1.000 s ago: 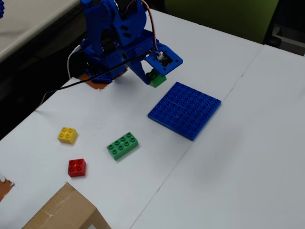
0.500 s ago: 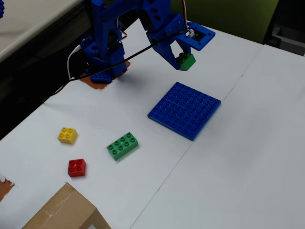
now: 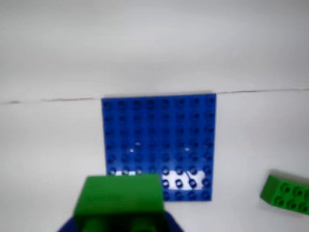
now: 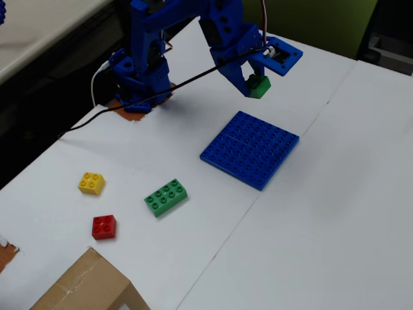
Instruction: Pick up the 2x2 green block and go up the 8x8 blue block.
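My blue gripper (image 4: 256, 84) is shut on the 2x2 green block (image 4: 259, 86) and holds it in the air, above the table just beyond the far edge of the 8x8 blue block (image 4: 250, 149). In the wrist view the green block (image 3: 120, 198) fills the bottom centre, seen from above between the blue jaws of my gripper (image 3: 120, 222). The blue studded plate (image 3: 158, 145) lies flat on the white table ahead of it.
A longer 2x4 green brick (image 4: 166, 197) lies left of the plate; it also shows at the right edge of the wrist view (image 3: 287, 193). A yellow brick (image 4: 91, 183), a red brick (image 4: 104, 227) and a cardboard box (image 4: 87, 287) sit at the near left.
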Available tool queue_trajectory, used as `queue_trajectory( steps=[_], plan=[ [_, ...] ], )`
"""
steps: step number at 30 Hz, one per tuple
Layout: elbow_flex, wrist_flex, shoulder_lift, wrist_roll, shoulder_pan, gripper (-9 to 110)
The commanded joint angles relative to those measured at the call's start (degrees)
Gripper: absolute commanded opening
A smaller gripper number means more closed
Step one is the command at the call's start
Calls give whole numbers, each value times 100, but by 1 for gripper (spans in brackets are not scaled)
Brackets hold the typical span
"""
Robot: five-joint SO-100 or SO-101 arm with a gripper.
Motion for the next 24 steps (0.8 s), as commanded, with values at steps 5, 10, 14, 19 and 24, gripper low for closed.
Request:
queue_trajectory(
  steps=[5, 10, 14, 19, 24],
  plan=[
    [97, 237, 26, -896, 26, 0],
    [343, 237, 158, -1362, 62, 0],
    [378, 237, 185, -1503, 62, 0],
    [817, 220, 475, -1811, 105, 0],
    [905, 220, 554, -1872, 79, 0]
  ],
)
